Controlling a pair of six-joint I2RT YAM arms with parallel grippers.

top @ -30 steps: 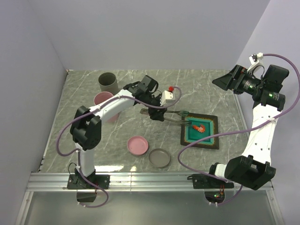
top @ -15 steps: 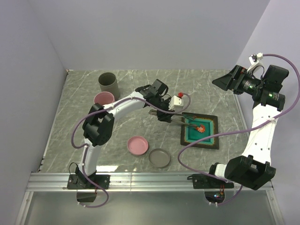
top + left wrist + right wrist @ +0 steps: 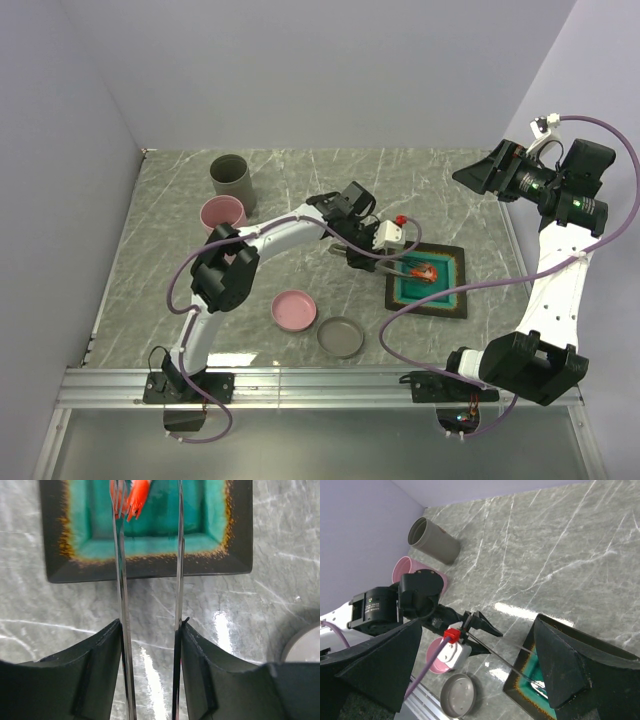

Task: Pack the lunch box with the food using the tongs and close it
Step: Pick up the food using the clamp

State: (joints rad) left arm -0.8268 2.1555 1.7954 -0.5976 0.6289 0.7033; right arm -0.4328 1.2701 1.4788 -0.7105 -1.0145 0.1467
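The marble worktop (image 3: 450,180) carries everything. The right arm is parked high at the back right. Its gripper (image 3: 479,630) has its fingers wide apart on nothing, and we judge it is kept there to stay clear of the plate. The left arm stretches across the middle toward the square teal plate (image 3: 452,300). The grey cup (image 3: 232,176) and pink bowl (image 3: 223,211) stand at the back left. A pink lid (image 3: 294,309) and a grey lid (image 3: 341,336) lie near the front, both off, which leaves the containers open for packing.

The left gripper (image 3: 150,630) has its fingers clamped on the outsides of the tongs (image 3: 121,580), so squeezing them will draw the two slim arms together. The arms are held low and nearly flat and reach over the plate's rim. The orange-red shrimp (image 3: 138,497) lies on the plate between the tong tips, against one arm and apart from the other, so we judge it is not yet pinched. We cannot see any white blocks on the worktop.

Since a second ago, the left arm has extended rightward, bringing the tips from the plate's edge to the shrimp, and its fingers have narrowed. The right arm has not moved.
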